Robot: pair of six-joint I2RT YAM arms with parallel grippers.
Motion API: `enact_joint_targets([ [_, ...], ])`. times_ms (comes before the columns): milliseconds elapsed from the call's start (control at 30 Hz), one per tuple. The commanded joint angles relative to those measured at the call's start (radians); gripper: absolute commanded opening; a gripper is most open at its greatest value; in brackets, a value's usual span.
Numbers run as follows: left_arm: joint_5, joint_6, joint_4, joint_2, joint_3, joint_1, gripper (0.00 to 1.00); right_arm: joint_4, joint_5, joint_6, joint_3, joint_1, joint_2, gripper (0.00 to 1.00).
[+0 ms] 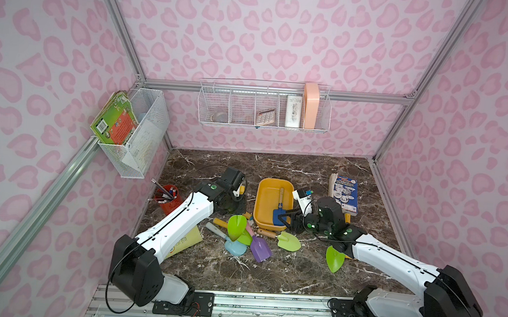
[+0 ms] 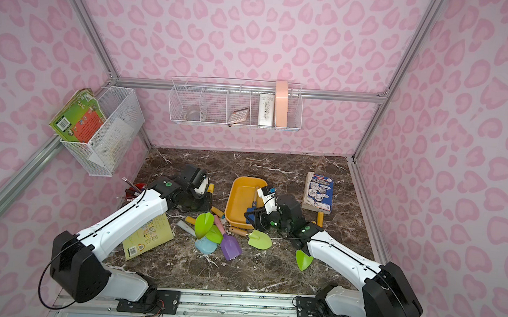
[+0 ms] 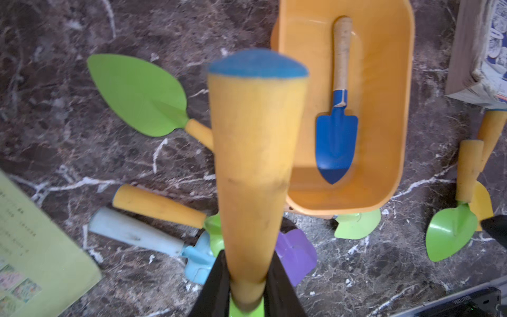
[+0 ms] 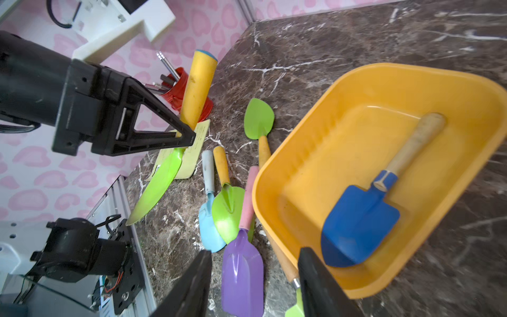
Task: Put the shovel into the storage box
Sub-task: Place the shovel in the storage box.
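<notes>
Mid-desk, the storage box [image 1: 267,199] holds a blue shovel [image 3: 336,131] lying flat, blade toward the near edge. Right gripper [image 4: 253,254] sits at the box's near rim, jaws spread and empty. Left gripper [image 3: 248,285] is pinched on a green-bladed shovel [image 4: 196,87] at the neck of its yellow handle, handle end uppermost, held above the desk [image 1: 300,273] left of the box.

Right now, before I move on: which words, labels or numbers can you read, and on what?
Nothing reads clearly.
Blue book: cover print, too blurred.
Yellow-green booklet: print and barcode, too small.
Green book in the mesh basket: barcode, too small.
White box on the wire shelf: print, blurred.
</notes>
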Motion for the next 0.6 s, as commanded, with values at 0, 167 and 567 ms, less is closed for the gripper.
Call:
enact_joint_targets([
  [0, 0.041, 0.047, 0.009, 0.090, 0.091, -0.025, 0.04, 0.002, 0.028, 0.026, -0.019, -0.010, -0.027, 0.54],
  [167, 0.049, 0.081, -0.001, 0.268, 0.268, -0.058, 0.05, 0.000, 0.083, 0.093, -0.078, -0.070, -0.068, 0.54],
  [567, 0.032, 0.121, -0.009, 0.544, 0.532, -0.087, 0.05, -0.031, 0.079, 0.155, -0.113, -0.178, -0.036, 0.53],
])
